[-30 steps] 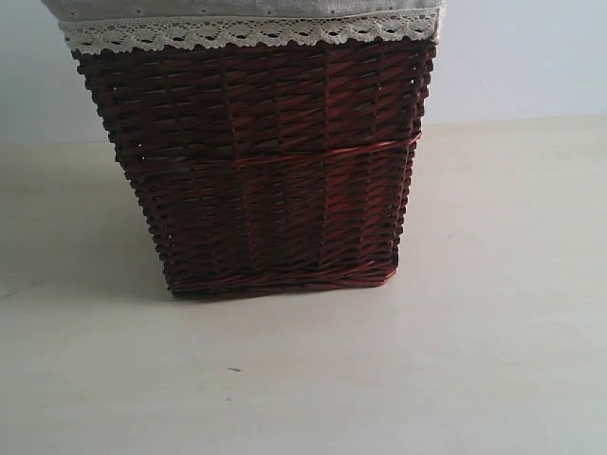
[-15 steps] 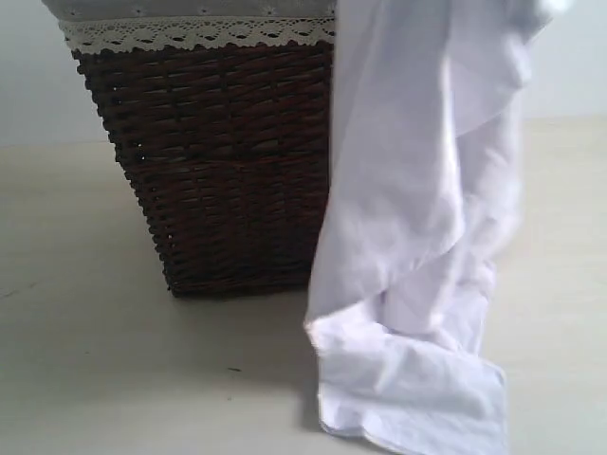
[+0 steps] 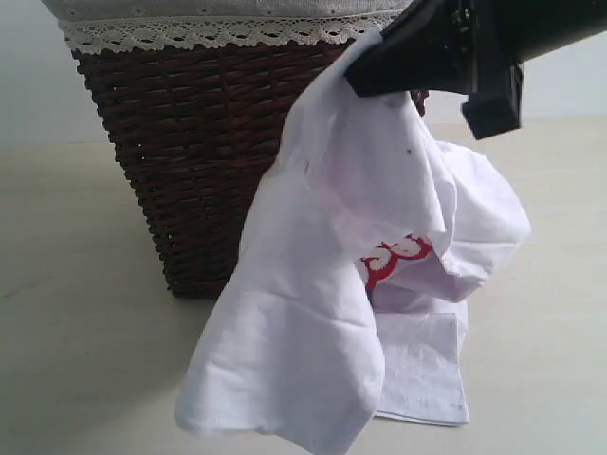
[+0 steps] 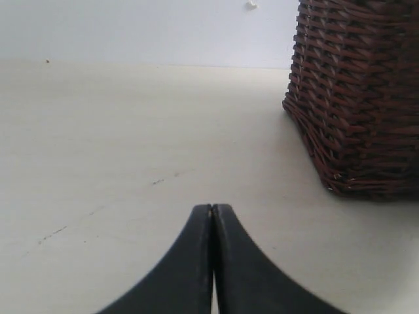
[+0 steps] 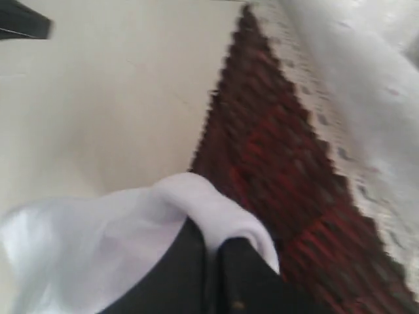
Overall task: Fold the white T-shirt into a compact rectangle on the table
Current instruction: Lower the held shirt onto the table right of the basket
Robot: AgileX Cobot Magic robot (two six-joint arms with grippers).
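Right gripper (image 3: 362, 76) clenched on dangling white T-shirt (image 3: 313, 313) (left gripper (image 4: 212, 210) closed, empty)

left gripper (image 4: 212, 212): closed, low | right gripper (image 5: 211, 243): raised, pinching white T-shirt (image 3: 313, 284)

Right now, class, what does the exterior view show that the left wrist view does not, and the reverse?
Only the exterior view shows the white T-shirt hanging from the right gripper, its red lettering, and the lace trim atop the basket. Only the left wrist view shows the left gripper, shut and holding nothing. Both show the basket's dark wicker side and the table.
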